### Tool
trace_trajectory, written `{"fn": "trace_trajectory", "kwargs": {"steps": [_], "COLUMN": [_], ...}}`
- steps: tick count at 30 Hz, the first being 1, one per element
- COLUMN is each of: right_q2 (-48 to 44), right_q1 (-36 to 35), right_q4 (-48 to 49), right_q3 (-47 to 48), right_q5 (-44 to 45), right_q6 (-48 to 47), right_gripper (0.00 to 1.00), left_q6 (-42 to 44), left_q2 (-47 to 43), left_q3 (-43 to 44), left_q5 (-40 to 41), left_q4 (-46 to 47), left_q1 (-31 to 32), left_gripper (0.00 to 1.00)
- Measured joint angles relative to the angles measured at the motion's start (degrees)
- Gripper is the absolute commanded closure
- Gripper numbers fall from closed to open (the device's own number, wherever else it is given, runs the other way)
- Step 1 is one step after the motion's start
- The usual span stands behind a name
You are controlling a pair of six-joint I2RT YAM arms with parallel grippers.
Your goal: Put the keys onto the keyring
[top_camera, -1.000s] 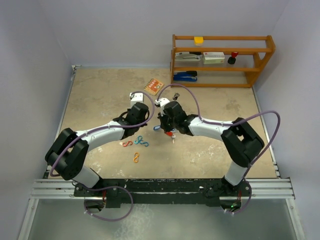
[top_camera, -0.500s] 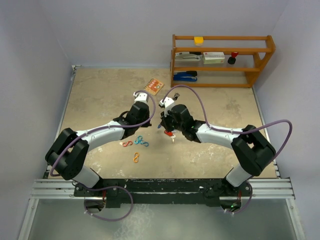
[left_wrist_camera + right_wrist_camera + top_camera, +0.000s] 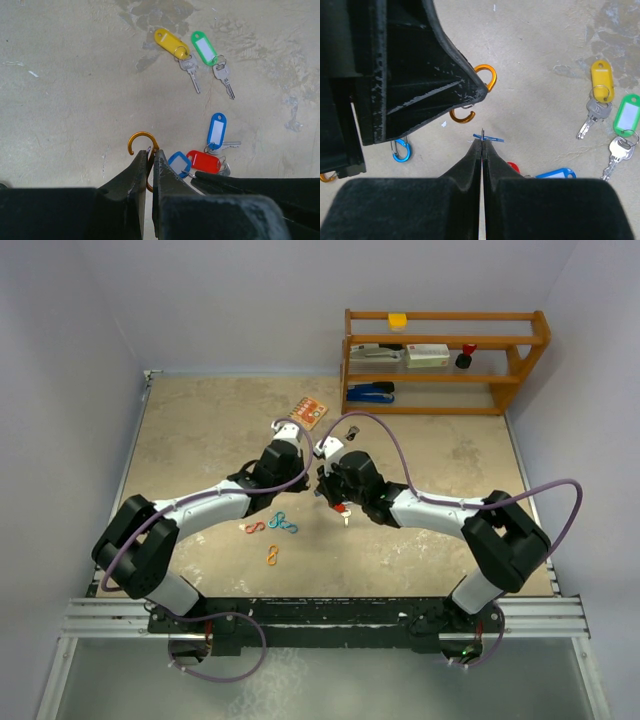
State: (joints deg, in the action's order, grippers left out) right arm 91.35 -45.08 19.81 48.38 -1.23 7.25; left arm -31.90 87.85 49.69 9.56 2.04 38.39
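Note:
In the left wrist view my left gripper [image 3: 149, 153] is shut on an orange open-hook keyring [image 3: 141, 136], held above the table. In the right wrist view my right gripper [image 3: 482, 140] is shut on a blue-tagged key [image 3: 489, 137], seen edge-on, just right of the keyring [image 3: 488, 76]. That blue tag [image 3: 179, 163] hangs beside a red-tagged key [image 3: 204, 162]. Another blue-tagged key [image 3: 217, 131], a yellow-tagged key [image 3: 171, 42] and a green-tagged key [image 3: 205, 47] lie on the table. In the top view the two grippers meet at mid-table, left [image 3: 303, 462], right [image 3: 323, 482].
Loose wire clips lie near the left arm: red [image 3: 252, 528], blue [image 3: 283, 524], orange [image 3: 272, 556]. A small orange card [image 3: 308, 412] lies farther back. A wooden shelf [image 3: 440, 400] with a stapler and boxes stands at the back right.
The left gripper has shifted slightly to the right, staying close to the right one. The right arm's elbow swung to the right. Both holds are unchanged.

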Motion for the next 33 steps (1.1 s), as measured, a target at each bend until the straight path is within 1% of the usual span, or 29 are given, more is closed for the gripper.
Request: {"fn": "trace_trajectory", "kwargs": {"steps": [17,33], "right_q2": [0.1,0.1], "right_q1": [-0.7,-0.8], "right_q4": [0.3,0.3], "right_q3": [0.0,0.0], "right_q5": [0.2,0.2], "right_q6": [-0.9,-1.5], "right_gripper": [1.0,1.0], "left_q6": [0.1,1.4], "left_q2": [0.5,1.3], "left_q3": [0.1,0.1], "left_q5": [-3.6,-5.1], "left_q4": [0.5,0.5], "left_q1": [0.4,0.7], "left_gripper": [1.0,1.0]}}
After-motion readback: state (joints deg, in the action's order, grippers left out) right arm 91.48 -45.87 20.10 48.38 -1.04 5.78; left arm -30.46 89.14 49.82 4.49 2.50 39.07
